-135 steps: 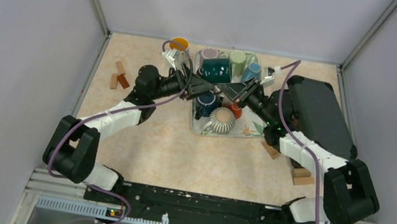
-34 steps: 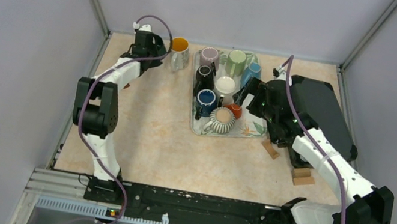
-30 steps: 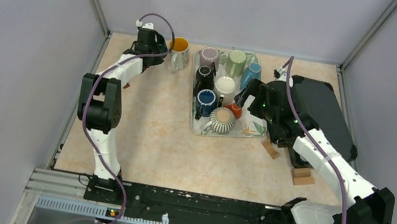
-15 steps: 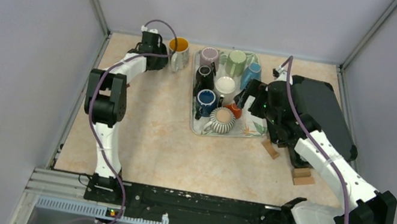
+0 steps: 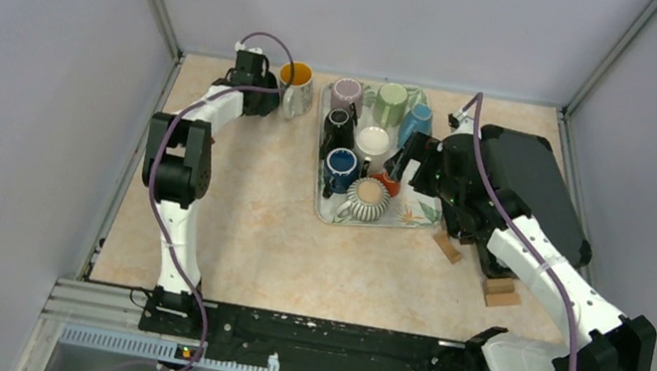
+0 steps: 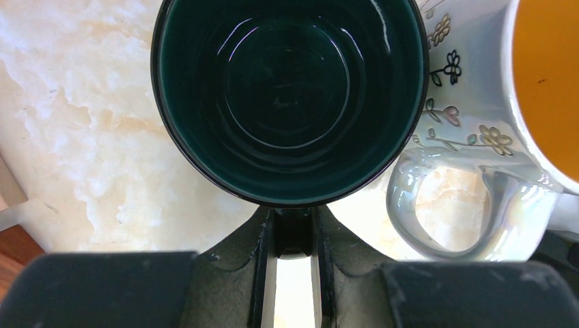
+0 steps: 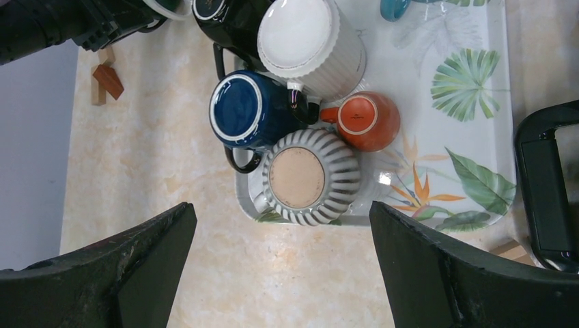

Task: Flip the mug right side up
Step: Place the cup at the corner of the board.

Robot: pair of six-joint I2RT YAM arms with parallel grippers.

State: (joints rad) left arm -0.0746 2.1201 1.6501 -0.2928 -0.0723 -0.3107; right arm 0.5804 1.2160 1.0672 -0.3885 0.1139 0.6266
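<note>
**Left arm has carried the mug (image 6: 290,96) off the tray (image 7: 478,102)**

Since about four seconds ago the left arm has swung from the tray to the far left corner, and the right arm has drawn back a little. The left gripper (image 6: 293,236) is clamped on the handle of the mug, which is dark green, mouth up and empty. The mug is just beside the floral mug (image 6: 471,102), also upright and orange inside; whether they touch I cannot tell. The right gripper (image 7: 280,205) hangs over the tray with fingers spread wide, holding nothing. Below it four mugs stand bottom up, close together: white mug (image 7: 311,37), blue mug (image 7: 249,109), ribbed mug (image 7: 311,178), orange mug (image 7: 365,121).
</note>
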